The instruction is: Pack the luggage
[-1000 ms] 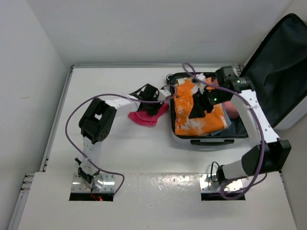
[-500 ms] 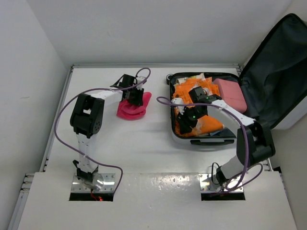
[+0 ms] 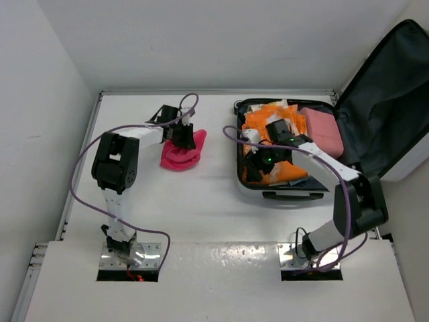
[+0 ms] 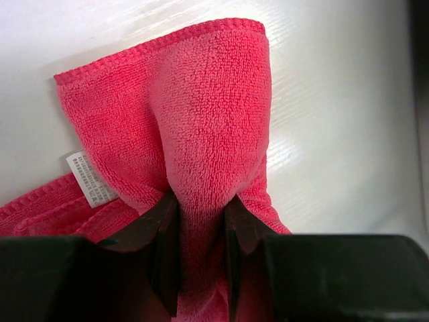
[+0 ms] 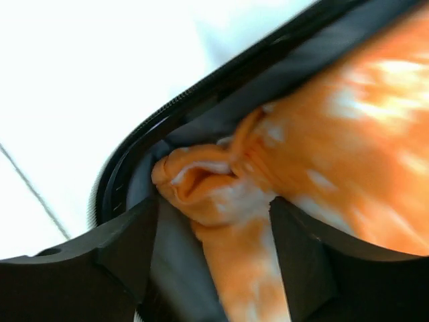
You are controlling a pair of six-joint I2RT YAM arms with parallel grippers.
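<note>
The small hard-shell suitcase with dark grey fabric lining (image 3: 268,193) lies open on the right side of the white table (image 3: 201,208), its lid tipped back to the right. A crumpled orange-and-white cloth (image 3: 271,124) fills its left part, with a small pink box (image 3: 320,131) beside it on the right. The right end effector (image 5: 214,221) hangs over the cloth near the case's dark zippered rim, its jaws spread and unclenched. Well apart to the left, the left end effector (image 4: 201,201) is clenched on a raised fold of a pink-red terry towel (image 4: 208,100) lying on the table.
</note>
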